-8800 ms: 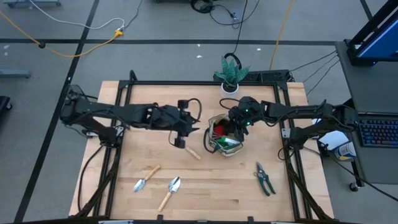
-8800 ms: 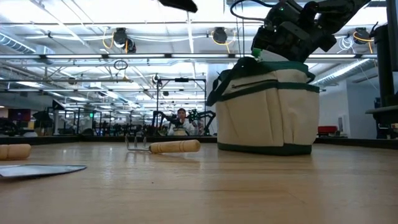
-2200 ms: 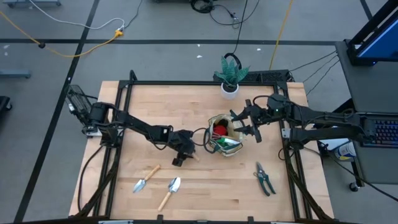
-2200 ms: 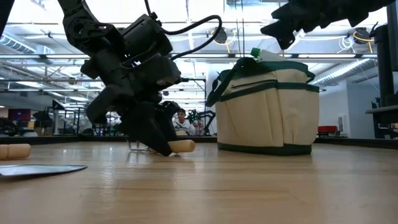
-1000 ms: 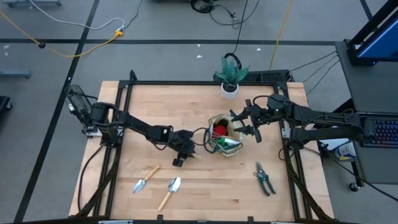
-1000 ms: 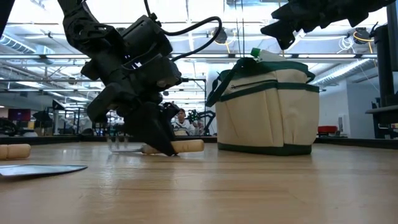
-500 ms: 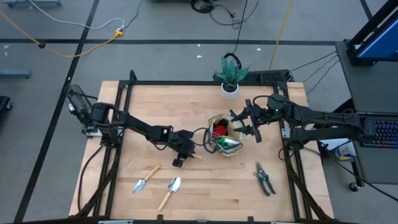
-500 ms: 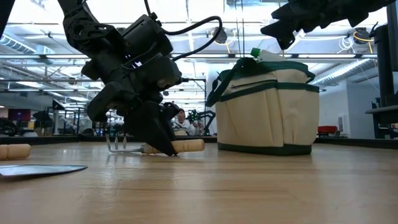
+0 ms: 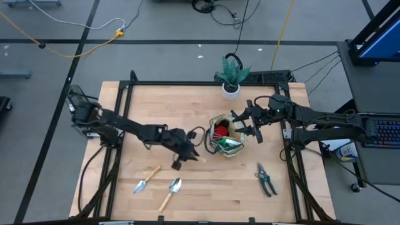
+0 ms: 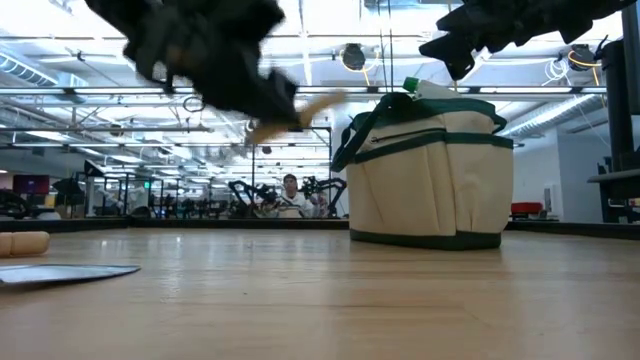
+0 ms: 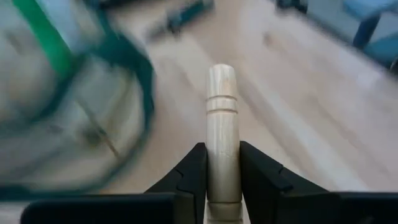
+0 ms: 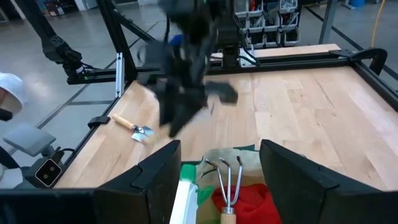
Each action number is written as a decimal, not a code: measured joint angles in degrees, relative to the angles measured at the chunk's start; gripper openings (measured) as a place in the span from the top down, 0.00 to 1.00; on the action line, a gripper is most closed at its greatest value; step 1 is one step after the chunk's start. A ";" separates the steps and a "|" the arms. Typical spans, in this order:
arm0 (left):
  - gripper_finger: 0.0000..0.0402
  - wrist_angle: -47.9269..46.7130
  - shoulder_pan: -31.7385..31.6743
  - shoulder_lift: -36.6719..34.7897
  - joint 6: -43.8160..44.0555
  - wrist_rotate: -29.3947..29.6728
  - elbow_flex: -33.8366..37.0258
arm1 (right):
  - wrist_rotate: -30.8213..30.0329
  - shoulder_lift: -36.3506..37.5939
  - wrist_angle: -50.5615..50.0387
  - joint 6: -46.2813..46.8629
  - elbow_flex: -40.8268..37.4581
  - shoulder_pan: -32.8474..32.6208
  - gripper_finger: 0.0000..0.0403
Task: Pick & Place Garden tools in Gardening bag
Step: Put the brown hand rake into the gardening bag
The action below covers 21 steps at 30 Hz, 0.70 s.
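Note:
My left gripper [image 9: 183, 154] is shut on a wooden-handled hand rake [image 11: 222, 118], in the air left of the tan gardening bag [image 9: 225, 137]. In the low view the blurred gripper [image 10: 235, 70] and the handle [image 10: 305, 108] show high above the table. The rake's tines are hidden. My right gripper [image 12: 219, 149] hangs open over the bag's far right rim [image 9: 240, 124]. Another rake [image 12: 227, 177] and a red piece [image 12: 252, 202] lie in the bag. Two trowels [image 9: 147, 180] [image 9: 170, 192] and dark shears [image 9: 265, 179] lie flat on the table. My left gripper pinches the rake's wooden handle [image 11: 222, 177] between its two fingers, which lie along the handle. The handle's rounded free end [image 11: 222, 78] sticks out past the fingertips toward the bag. The rake is lifted clear of the table, its free end tilted up.
A green plant in a white pot [image 9: 232, 76] stands at the table's far edge behind the bag. Bare wood lies between the bag and the trowels. A black frame [image 9: 187, 85] runs around the table. A person [image 10: 291, 196] sits far off in the room.
My left gripper has risen from the table with the rake. The rake lay flat on the wood a second ago. It now hangs clear at about the height of the bag's top, with its handle end tipped up toward the bag.

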State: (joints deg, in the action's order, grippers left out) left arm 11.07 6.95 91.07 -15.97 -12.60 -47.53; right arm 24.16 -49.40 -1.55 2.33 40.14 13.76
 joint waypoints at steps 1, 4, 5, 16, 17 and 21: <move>0.81 0.27 0.11 -1.63 -0.98 0.13 -0.07 | 0.00 0.01 -0.01 0.04 0.00 0.00 0.47; 0.82 -0.66 0.21 -5.99 -2.94 3.48 -0.07 | 0.00 0.00 0.18 2.33 -0.01 0.00 0.47; 0.82 -0.25 0.13 -6.75 -4.03 4.64 -0.10 | -0.01 -0.01 0.16 3.71 0.00 0.00 0.47; 0.82 0.67 -0.55 -6.13 -22.74 17.71 -6.54 | -1.64 -6.78 9.46 19.49 0.00 -3.25 0.47; 0.82 1.39 -0.84 -5.43 -23.74 17.85 -7.57 | -1.64 -7.36 10.09 20.09 0.00 -3.74 0.48; 0.81 1.57 -1.93 -3.32 -25.80 18.69 -10.30 | -1.99 -8.99 11.13 19.00 0.00 -5.76 0.49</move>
State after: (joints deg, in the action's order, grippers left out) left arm 12.64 5.02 87.75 -41.77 6.09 -57.83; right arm 22.17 -58.39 9.58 21.33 40.14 8.00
